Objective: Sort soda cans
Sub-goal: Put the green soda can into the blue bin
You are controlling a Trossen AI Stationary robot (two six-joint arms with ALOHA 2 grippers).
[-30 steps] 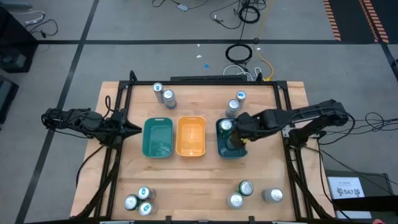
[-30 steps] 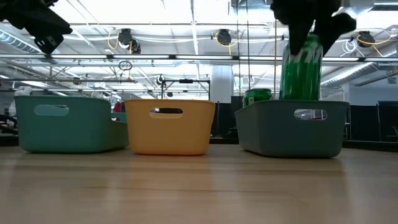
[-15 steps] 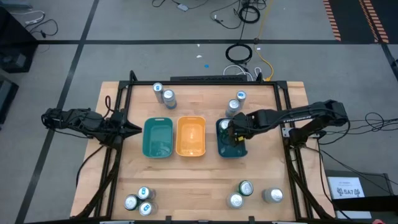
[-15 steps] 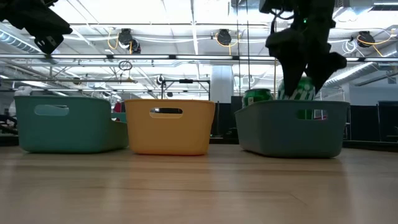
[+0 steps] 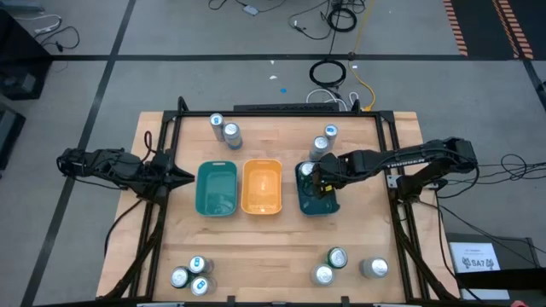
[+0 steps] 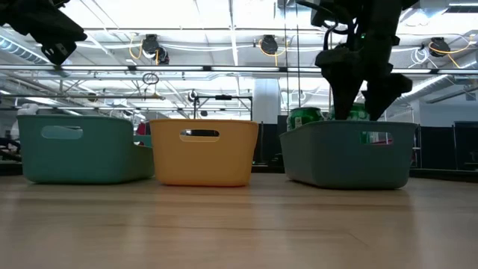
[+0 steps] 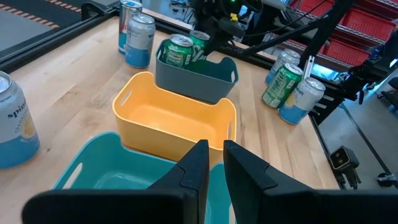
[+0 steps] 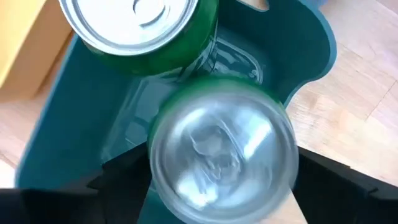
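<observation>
While the desk [image 5: 273, 247] carries three trays in a row, the dark-green tray [image 5: 317, 203] on the right holds two green cans [image 8: 221, 149]. Other soda cans [image 5: 189, 275] stand near the desk's corners. Over that tray, the right claw [image 5: 317, 181] straddles one upright green can with fingers parted. At the desk's left edge, the left claw [image 5: 183, 177] waits, closed and empty.

A blue can [image 7: 13, 124] at the edge of the left wrist view is showing the letters "spin" running across its side, the rest of the word being cut off. A white placard [image 5: 476, 254] on the floor beside the table in the high view is carrying dark print that looks like "SA7", though it is too small to be sure
</observation>
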